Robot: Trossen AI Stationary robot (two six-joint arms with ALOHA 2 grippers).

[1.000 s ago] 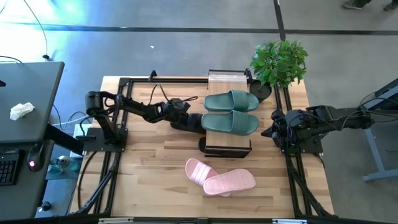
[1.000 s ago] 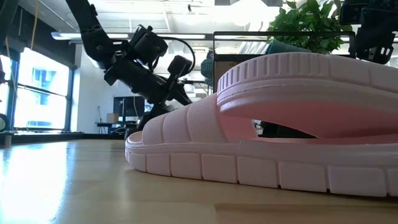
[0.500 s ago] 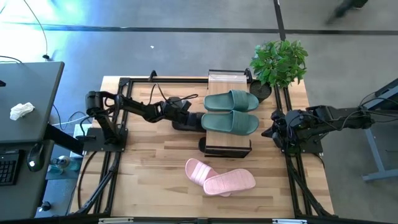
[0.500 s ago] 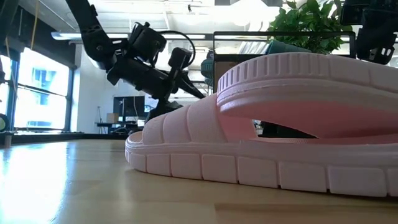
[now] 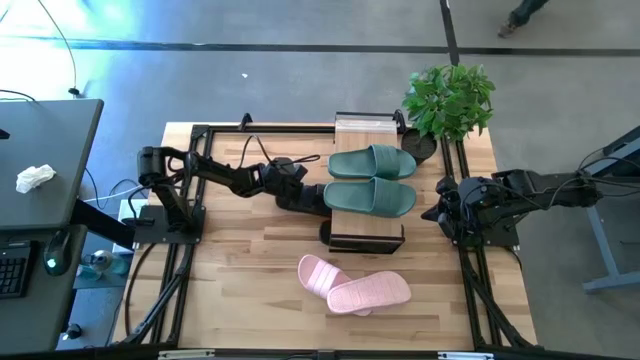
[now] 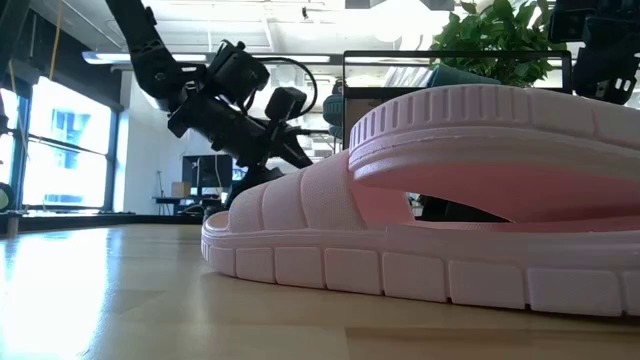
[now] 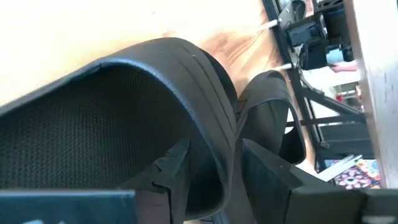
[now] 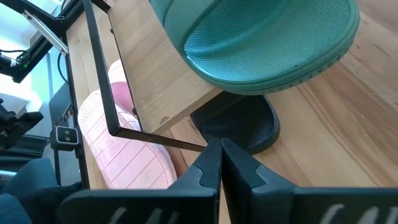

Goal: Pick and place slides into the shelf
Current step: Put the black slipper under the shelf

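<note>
Two sage green slides (image 5: 370, 180) lie side by side on the shelf's top board (image 5: 365, 128). My left gripper (image 5: 316, 196) is at the shelf's left side, part open around a black slide (image 7: 93, 118) whose far part is hidden under the top board. A second black slide (image 5: 328, 232) pokes out from under the shelf's near left corner; its rounded end (image 8: 239, 127) rests on the table. Two pink slides (image 5: 355, 285) lie overlapping on the table in front of the shelf. My right gripper (image 5: 440, 212) hovers shut beside the shelf's right side. My left gripper has the black slide's strap between its part-open fingers, one finger (image 7: 171, 171) on the footbed side and one finger (image 7: 267, 171) outside. The fingers come slanting down from the table's left. Whether the slide rests on the table does not show.
A potted green plant (image 5: 450, 100) stands at the table's far right corner, close to the shelf. Black frame rails run along the table's left and right edges. A dark desk (image 5: 40, 170) with a keyboard stands off the table's left side.
My left gripper has opened a little around the black slide's strap, rolling slightly at the wrist, without leaving its place beside the shelf. The black slide has stayed where it was.
</note>
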